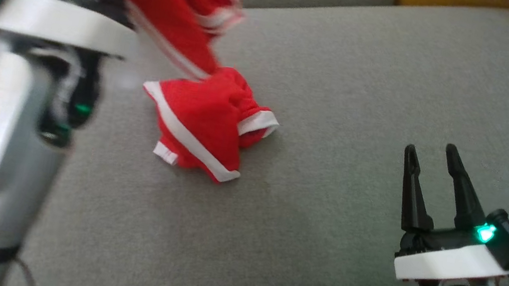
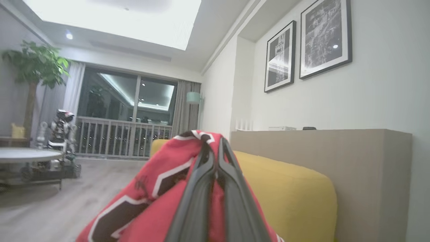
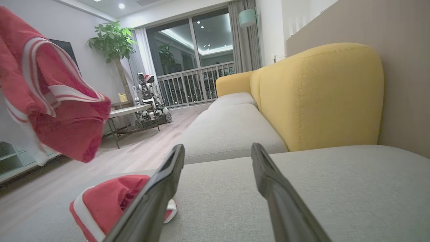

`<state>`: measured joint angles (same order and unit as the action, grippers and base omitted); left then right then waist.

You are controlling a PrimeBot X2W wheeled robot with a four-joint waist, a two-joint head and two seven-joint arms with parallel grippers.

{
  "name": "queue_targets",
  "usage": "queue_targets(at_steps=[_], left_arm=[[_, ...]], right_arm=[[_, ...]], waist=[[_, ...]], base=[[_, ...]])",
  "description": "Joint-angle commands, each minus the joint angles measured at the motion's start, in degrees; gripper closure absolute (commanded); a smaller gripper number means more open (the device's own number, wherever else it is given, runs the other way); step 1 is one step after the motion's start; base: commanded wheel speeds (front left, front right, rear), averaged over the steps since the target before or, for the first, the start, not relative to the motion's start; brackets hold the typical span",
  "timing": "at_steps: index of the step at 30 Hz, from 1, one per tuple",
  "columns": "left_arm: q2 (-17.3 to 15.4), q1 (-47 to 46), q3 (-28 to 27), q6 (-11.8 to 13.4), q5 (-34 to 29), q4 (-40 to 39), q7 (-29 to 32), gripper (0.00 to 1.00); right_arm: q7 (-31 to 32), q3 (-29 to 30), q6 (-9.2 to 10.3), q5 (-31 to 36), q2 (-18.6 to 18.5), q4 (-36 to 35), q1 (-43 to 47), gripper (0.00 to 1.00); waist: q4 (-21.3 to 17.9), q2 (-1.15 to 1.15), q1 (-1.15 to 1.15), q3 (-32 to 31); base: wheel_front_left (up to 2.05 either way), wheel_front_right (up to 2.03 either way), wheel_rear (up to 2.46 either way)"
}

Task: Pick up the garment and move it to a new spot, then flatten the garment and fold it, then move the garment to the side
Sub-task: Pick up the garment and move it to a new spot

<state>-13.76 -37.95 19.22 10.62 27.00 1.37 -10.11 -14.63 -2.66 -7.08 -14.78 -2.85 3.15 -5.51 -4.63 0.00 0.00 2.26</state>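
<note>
The garment [image 1: 202,120] is red cloth with white trim. A second red and white garment rests crumpled on the grey sofa seat [image 1: 353,92], while the first hangs up towards the top left under my raised left arm. In the left wrist view my left gripper [image 2: 212,151] is shut on a fold of the garment [image 2: 158,188], which drapes around the fingers. My right gripper [image 1: 431,157] stands open low over the seat at the right, apart from the cloth. In the right wrist view the garment [image 3: 57,101] hangs at the left, and the second one [image 3: 104,205] lies by the left finger.
Yellow back cushions [image 3: 319,97] run along the sofa's far side against a beige ledge [image 2: 322,154]. Beyond the sofa lie a wooden floor, a low round table [image 2: 23,156], a potted plant [image 3: 112,43] and a small robot figure [image 3: 147,90] near the glass doors.
</note>
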Motion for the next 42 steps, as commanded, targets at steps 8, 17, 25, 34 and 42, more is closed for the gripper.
queue_targets(at_steps=[8, 17, 25, 34, 42], left_arm=[[-12.2, 4.6, -7.0, 1.1, -0.9, 0.8, 5.1, 1.0], [-13.5, 12.8, -9.2, 4.4, -1.1, 14.1, 2.2, 1.0], [-9.6, 13.7, -8.0, 5.1, 0.0, 25.3, 2.1, 0.89], [-7.7, 11.9, -6.5, 5.3, -1.7, 24.4, -2.7, 0.0], [-6.0, 16.5, -5.2, 7.3, -2.3, 10.3, -2.8, 0.0]], right_arm=[[-0.4, -1.1, -0.41, -0.2, 0.0, -2.5, -1.5, 0.0], [-0.4, -1.2, -0.41, 0.8, 0.0, -2.9, -2.8, 0.0], [-0.4, -1.2, -0.41, 1.7, 0.0, -2.6, -3.5, 0.0], [-0.4, 0.0, -0.41, 2.6, 0.0, -2.6, -3.7, 0.0], [-0.4, 0.8, -0.41, 2.9, 0.0, -2.3, -2.5, 0.0]], waist=[[4.2, 0.0, 0.0, 1.0], [4.8, 0.0, 0.0, 3.5], [4.2, 0.0, 0.0, 4.7], [5.4, 0.0, 0.0, 3.6], [7.6, 0.0, 0.0, 0.4]], base=[[0.0, 0.0, 0.0], [0.0, 0.0, 0.0], [0.0, 0.0, 0.0], [0.0, 0.0, 0.0], [0.0, 0.0, 0.0]])
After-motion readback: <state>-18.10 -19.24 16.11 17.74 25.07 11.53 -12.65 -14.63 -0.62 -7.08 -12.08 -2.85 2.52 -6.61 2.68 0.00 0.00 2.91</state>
